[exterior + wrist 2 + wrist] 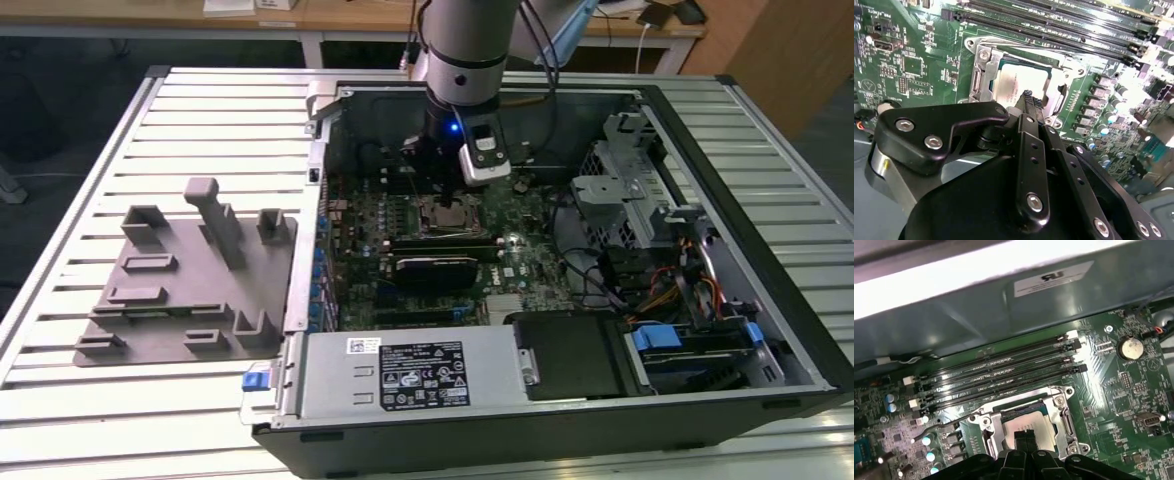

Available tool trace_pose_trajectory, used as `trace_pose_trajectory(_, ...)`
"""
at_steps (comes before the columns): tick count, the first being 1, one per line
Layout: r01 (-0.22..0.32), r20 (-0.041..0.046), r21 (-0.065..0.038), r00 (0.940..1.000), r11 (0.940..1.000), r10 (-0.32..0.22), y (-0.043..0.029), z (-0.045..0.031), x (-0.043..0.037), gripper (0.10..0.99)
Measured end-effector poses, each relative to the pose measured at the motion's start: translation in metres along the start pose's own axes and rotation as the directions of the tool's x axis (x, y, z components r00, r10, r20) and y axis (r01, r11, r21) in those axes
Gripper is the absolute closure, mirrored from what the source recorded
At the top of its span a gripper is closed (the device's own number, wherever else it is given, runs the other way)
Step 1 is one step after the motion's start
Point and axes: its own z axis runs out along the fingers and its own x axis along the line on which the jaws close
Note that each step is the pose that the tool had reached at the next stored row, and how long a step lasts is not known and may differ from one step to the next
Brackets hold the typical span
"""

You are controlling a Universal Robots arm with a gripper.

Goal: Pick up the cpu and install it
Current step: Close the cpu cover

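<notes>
The cpu (1014, 82) (1045, 427), a flat square chip with a shiny silver top, lies inside the metal-framed socket (979, 75) (1064, 415) on the green motherboard. In the exterior view the cpu (451, 212) sits in the middle of the open computer case. My gripper (1028, 97) (1025, 437) (445, 195) hangs straight over the chip. Its two black fingertips are pressed together with nothing between them. They are at the middle of the chip's top, and whether they touch it I cannot tell. The socket's load frame stands open around the chip.
Several black memory slots (999, 375) (1054, 20) run beside the socket, close to the case wall. A coin battery (1130, 347) sits on the board. The case holds a power supply (400, 375) and a drive cage (627, 190). A grey fixture (187, 290) lies on the slatted table.
</notes>
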Motion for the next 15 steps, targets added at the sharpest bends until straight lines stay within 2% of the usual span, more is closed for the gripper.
trace_pose_trajectory(9, 0.025, -0.0008, 0.0, 0.9997, 0.9997, -0.025, -0.0012, 0.0005, 0.004, 0.98)
trace_pose_trajectory(12, 0.058, -0.0017, 0.001, 0.9983, 0.9983, -0.058, -0.0013, 0.0014, 0.0045, 0.98)
trace_pose_trajectory(15, 0.105, -0.0032, 0.001, 0.9944, 0.9944, -0.105, -0.0014, 0.0026, 0.0046, 0.98)
